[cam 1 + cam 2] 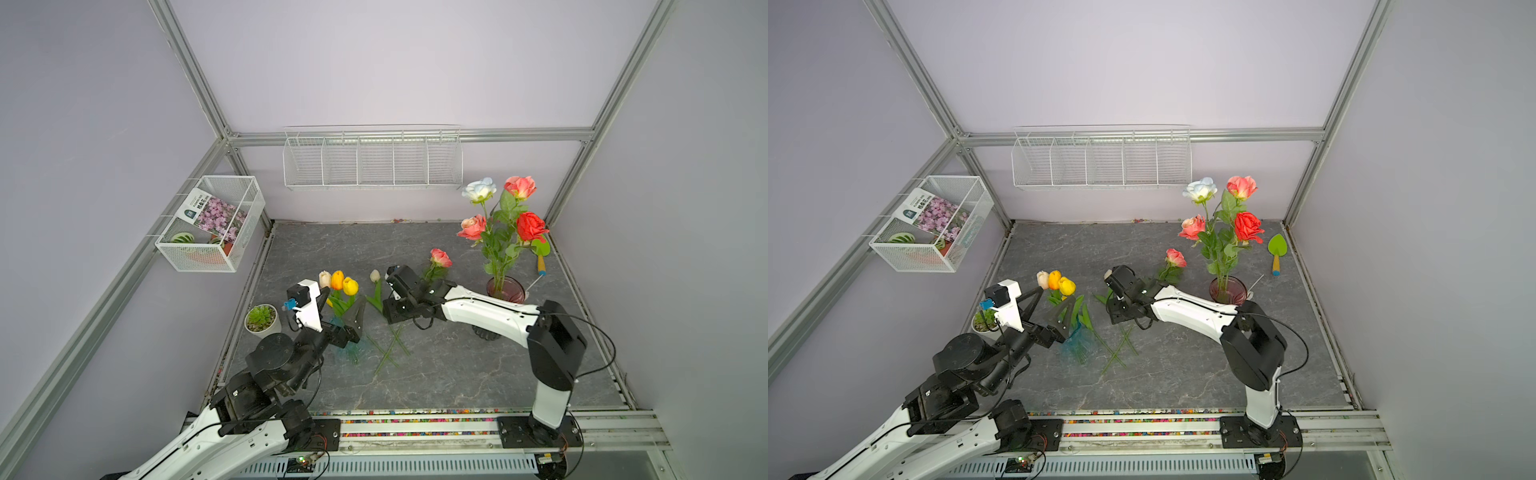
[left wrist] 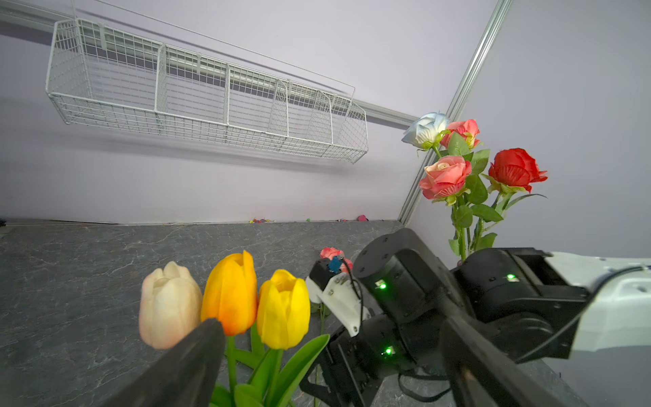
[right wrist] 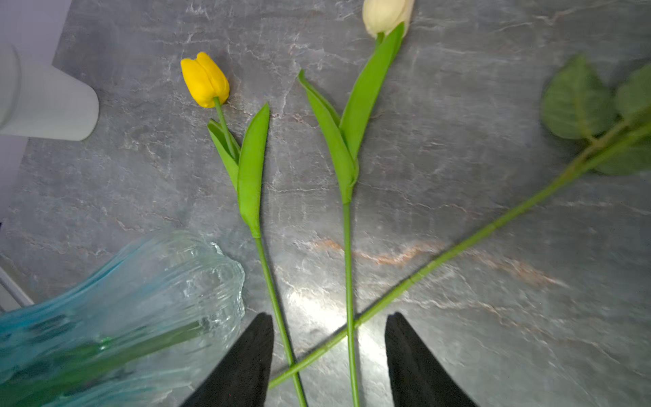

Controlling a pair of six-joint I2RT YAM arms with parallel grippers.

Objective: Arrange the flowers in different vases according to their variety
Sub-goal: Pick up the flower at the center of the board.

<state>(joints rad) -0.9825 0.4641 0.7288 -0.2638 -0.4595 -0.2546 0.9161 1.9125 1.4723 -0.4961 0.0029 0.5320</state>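
Jaws spread on both arms, nothing gripped.
The right gripper (image 3: 331, 359) straddles the crossed stems of a yellow tulip (image 3: 205, 79), cream tulip (image 3: 385, 14) and pink rose (image 1: 439, 257) lying on the table (image 1: 457, 374); the left gripper (image 1: 344, 297) flanks tulips (image 1: 337, 280) in the teal vase (image 3: 141, 282); roses (image 1: 530, 226) stand in the maroon vase (image 1: 505, 289).

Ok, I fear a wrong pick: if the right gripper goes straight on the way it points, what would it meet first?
Probably the stems crossing between the fingers of the right gripper: yellow tulip stem, cream tulip stem, leafy rose stem; then the grey marble tabletop. Which lies topmost is unclear.
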